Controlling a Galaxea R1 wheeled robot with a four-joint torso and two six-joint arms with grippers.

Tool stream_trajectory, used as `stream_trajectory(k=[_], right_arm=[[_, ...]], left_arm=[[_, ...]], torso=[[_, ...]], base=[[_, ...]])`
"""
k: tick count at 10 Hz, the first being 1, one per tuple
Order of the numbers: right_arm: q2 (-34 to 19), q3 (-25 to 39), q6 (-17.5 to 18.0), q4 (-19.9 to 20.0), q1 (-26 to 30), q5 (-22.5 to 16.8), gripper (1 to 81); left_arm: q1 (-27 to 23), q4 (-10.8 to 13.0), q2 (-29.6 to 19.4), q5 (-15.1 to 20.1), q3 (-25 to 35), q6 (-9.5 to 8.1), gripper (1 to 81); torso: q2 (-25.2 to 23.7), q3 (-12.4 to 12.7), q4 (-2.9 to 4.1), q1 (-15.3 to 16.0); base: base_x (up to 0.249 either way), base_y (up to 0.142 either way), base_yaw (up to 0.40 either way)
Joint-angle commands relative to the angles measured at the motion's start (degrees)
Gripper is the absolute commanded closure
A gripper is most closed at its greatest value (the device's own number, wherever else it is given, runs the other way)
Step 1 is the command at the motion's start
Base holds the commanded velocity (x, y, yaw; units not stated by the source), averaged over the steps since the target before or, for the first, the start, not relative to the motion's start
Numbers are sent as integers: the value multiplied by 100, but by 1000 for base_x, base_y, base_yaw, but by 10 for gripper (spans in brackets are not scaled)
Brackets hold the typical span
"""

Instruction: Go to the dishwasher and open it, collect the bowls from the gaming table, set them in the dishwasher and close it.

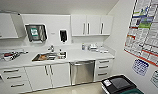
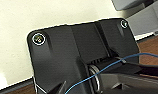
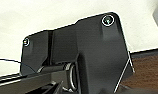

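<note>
Head view: the dishwasher (image 1: 82, 72) sits shut under the counter (image 1: 77, 55), between white doors (image 1: 48, 75) and a drawer stack (image 1: 104, 67) by the right wall. Bare floor (image 1: 80, 89) lies before it; a dark bin (image 1: 119, 84) crowds the floor's right edge. The sink (image 1: 46, 57), sunk in the counter's middle, holds something orange I cannot identify. Clutter lines the counter's back edge.

Left wrist view: pale wall, brown floor; whether the gripper is apart or together, I cannot tell.

Right wrist view: the same, and again I cannot tell.
</note>
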Motion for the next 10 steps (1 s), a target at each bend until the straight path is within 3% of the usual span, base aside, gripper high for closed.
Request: stream_trajectory(k=[1, 10], right_arm=[[-69, 35, -13, -58, 265, -275, 10], [-104, 9, -13, -58, 230, -266, 10]], left_arm=[[-287, 35, -77, 303, 40, 58, 10], [-287, 9, -104, 294, 32, 58, 10]], torso=[[0, 0, 0, 1], [0, 0, 0, 1]], base=[[102, 0, 0], [102, 0, 0]])
